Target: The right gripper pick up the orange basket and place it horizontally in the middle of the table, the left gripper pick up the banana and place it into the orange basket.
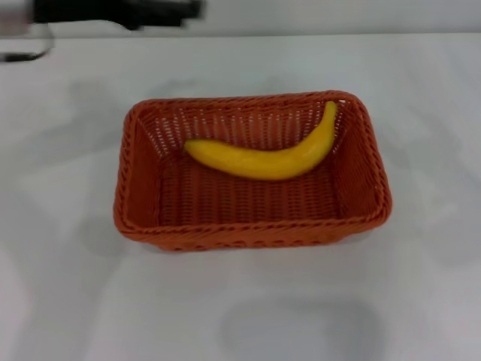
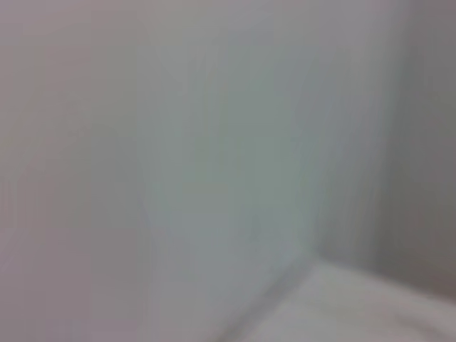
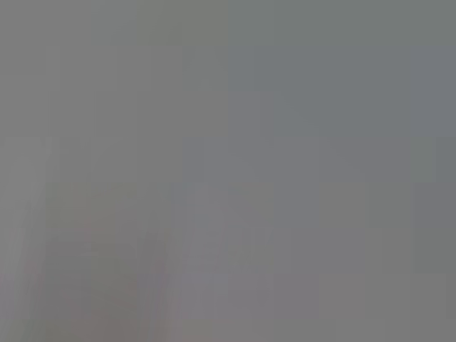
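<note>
In the head view the orange basket [image 1: 252, 171] lies lengthwise across the middle of the white table [image 1: 421, 83]. The yellow banana [image 1: 269, 153] rests inside it, toward the basket's far side, with its thin end leaning up against the far right corner. My left gripper [image 1: 174, 10] is a dark shape at the far left edge of the table, well away from the basket and holding nothing I can see. The right gripper is out of view. Both wrist views show only plain pale surfaces.
A pale wall runs behind the table's far edge. White tabletop surrounds the basket on every side. A faint grey shadow [image 1: 301, 327] lies on the table in front of the basket.
</note>
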Controlling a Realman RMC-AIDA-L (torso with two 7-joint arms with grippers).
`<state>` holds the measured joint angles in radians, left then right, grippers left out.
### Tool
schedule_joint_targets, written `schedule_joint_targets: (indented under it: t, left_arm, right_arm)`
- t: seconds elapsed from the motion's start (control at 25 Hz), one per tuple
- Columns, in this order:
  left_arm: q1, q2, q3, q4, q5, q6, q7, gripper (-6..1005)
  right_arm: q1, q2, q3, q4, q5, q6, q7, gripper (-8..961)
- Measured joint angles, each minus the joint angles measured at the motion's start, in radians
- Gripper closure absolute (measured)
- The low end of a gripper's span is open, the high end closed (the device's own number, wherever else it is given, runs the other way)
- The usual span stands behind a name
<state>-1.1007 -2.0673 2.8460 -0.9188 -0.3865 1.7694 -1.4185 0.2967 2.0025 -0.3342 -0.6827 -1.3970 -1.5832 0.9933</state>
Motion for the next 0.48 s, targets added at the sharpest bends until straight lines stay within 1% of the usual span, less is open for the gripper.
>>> schedule_joint_targets:
  t: [0.04, 0.08, 0.16, 0.32, 0.36, 0.44, 0.48]
  left_arm:
    - [0.052, -0.001, 0.0, -0.015, -0.097, 0.01, 0.008, 122]
    - [0.086, -0.002, 0.0, -0.024, -0.156, 0.015, 0.012, 124]
    - [0.197, -0.006, 0.0, -0.026, -0.336, 0.018, 0.028, 126]
    - [0.357, -0.008, -0.001, 0.027, -0.526, 0.022, 0.079, 127]
    - [0.402, -0.008, -0.001, 0.05, -0.576, 0.022, 0.105, 127]
    - [0.471, -0.008, 0.0, 0.09, -0.643, 0.021, 0.151, 127]
    - [0.525, -0.008, -0.001, 0.127, -0.687, 0.017, 0.197, 127]
  right_arm:
    - [-0.003, 0.0, 0.0, 0.002, 0.001, -0.01, -0.013, 94]
    - [-0.007, 0.0, 0.0, 0.01, 0.001, -0.019, -0.024, 94]
    - [-0.009, 0.001, 0.0, 0.032, 0.005, -0.029, -0.04, 94]
    - [-0.009, 0.001, 0.0, 0.09, 0.014, -0.041, -0.094, 94]
    - [-0.009, 0.001, 0.001, 0.101, 0.016, -0.044, -0.107, 94]
    - [-0.01, 0.002, 0.001, 0.139, 0.037, -0.045, -0.127, 94]
    - [-0.009, 0.002, 0.001, 0.155, 0.051, -0.045, -0.136, 94]
